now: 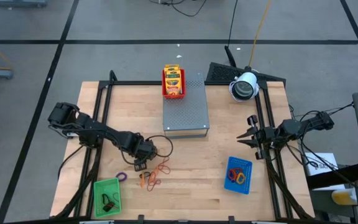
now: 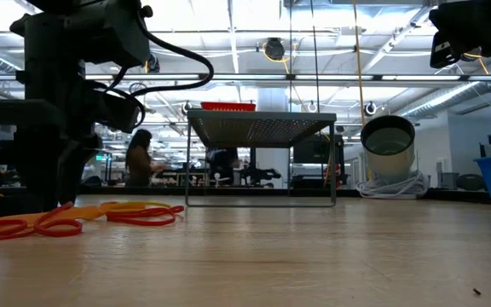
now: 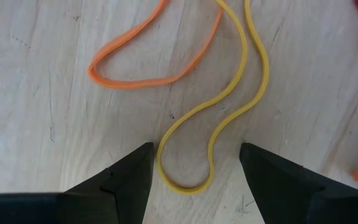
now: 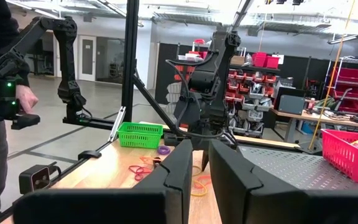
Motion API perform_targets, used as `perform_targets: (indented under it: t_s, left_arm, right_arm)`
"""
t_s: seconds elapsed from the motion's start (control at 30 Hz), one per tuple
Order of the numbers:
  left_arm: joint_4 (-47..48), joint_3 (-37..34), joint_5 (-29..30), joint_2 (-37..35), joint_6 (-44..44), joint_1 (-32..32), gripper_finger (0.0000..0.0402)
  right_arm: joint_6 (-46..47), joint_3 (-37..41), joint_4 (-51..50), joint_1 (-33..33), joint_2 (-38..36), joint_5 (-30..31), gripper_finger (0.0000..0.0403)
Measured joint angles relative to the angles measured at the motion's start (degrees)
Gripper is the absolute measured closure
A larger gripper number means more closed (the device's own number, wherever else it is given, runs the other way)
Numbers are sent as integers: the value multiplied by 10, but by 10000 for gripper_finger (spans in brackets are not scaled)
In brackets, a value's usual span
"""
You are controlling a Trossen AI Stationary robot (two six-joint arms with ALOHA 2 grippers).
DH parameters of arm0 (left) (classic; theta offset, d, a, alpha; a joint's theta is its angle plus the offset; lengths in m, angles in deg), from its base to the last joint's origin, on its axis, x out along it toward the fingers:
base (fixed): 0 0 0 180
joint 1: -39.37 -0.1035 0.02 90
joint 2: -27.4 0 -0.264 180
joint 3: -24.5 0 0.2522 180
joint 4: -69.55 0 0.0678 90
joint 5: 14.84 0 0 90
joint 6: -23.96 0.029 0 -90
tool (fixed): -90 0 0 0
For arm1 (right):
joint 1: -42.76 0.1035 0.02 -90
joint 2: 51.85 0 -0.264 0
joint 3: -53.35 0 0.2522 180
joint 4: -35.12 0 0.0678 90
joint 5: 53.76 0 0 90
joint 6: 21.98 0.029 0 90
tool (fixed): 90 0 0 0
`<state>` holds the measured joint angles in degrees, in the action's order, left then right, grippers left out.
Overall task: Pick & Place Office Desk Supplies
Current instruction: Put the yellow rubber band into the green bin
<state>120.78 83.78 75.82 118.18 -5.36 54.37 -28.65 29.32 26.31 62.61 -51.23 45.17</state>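
Note:
A yellow rubber band [image 3: 213, 118] lies flat on the wooden table next to an orange one [image 3: 148, 59], among a small heap of bands [image 1: 151, 177]. My left gripper [image 3: 196, 149] points straight down over them, open. Its fingers stand either side of the yellow loop's rounded end [image 3: 185, 185] without touching it. In the high view this gripper [image 1: 140, 163] is left of centre, near the front. A purple band [image 1: 122, 177] lies apart from the heap. My right gripper [image 4: 204, 163] waits at the table's right edge, its fingers a narrow gap apart with nothing between them.
A green tray [image 1: 107, 198] with dark clips sits front left. A blue tray [image 1: 238, 175] with bands sits front right. A red tray [image 1: 173, 81] of crayon packets stands on the grey perforated box [image 1: 186, 107]. A person's hand [image 4: 23, 99] shows beyond the table.

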Motion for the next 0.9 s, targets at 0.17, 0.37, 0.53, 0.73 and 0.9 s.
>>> perform_targets:
  t_s: [0.17,0.37,0.53,0.73,0.9]
  left_arm:
    - [-11,-4,-9,0,-4,-8,151]
    - [-24,-12,-13,-2,-13,-10,151]
    - [-24,-12,3,-1,-23,-9,153]
    - [-19,-12,14,-1,-36,-9,203]
    - [-16,-12,14,-1,-28,-10,282]
  right_arm:
    - [0,0,0,0,0,0,358]
    - [0,0,0,0,0,0,358]
    - [0,0,0,0,0,0,358]
    - [0,0,0,0,0,0,358]
    - [0,0,0,0,0,0,358]
